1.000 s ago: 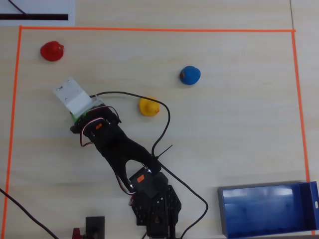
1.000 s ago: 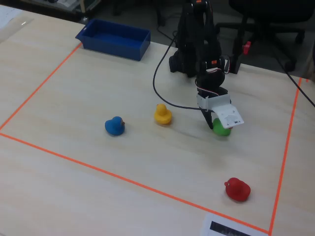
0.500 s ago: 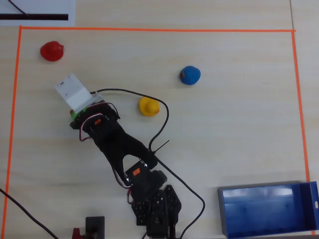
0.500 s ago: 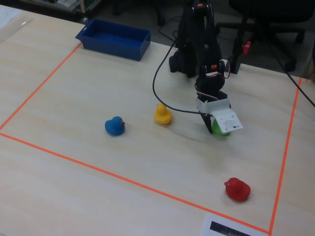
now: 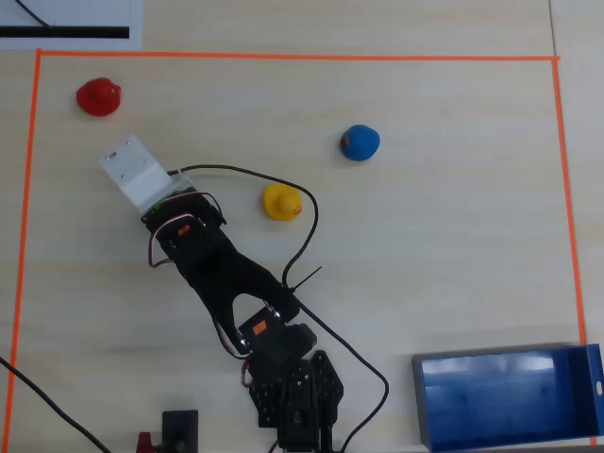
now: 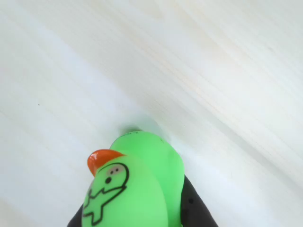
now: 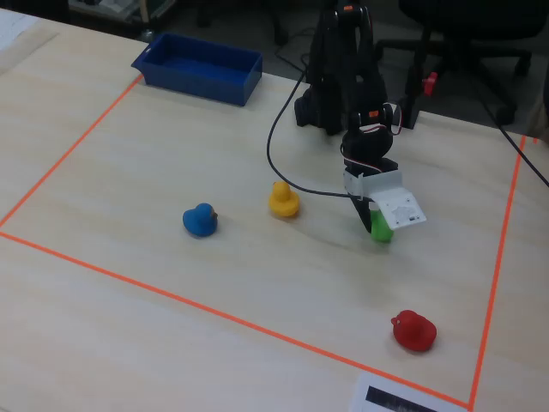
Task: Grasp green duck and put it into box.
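Pale wood table, orange tape border. Gripper jaws clamped on green duck, near yellow duck. Box well apart.

In the overhead view the green duck shows only as a sliver under the white wrist housing, and the gripper's jaws are hidden beneath it. The wrist view cuts off the duck's lower body and both black fingers at the bottom edge. In the fixed view the housing covers part of the duck. The overhead frame crops the box at the right edge.
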You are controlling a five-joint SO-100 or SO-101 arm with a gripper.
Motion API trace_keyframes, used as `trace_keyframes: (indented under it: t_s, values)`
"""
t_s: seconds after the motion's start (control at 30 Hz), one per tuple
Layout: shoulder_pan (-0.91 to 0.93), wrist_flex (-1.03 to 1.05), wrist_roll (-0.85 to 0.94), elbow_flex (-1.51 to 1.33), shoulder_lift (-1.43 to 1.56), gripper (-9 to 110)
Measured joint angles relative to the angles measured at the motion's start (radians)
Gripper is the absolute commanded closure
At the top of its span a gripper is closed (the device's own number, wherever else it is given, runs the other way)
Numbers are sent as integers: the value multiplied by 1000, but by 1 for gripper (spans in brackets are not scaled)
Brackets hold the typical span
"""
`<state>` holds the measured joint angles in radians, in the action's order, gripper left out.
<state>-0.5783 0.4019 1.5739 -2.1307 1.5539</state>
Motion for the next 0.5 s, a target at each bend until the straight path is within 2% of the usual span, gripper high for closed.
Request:
trace_keyframes:
  t_s: [0.13, 0.3, 0.5]
  values:
    - [32, 8, -3, 0, 58, 101]
    - [107, 112, -12, 0, 242, 101]
    - [272, 215, -12, 25, 459, 101]
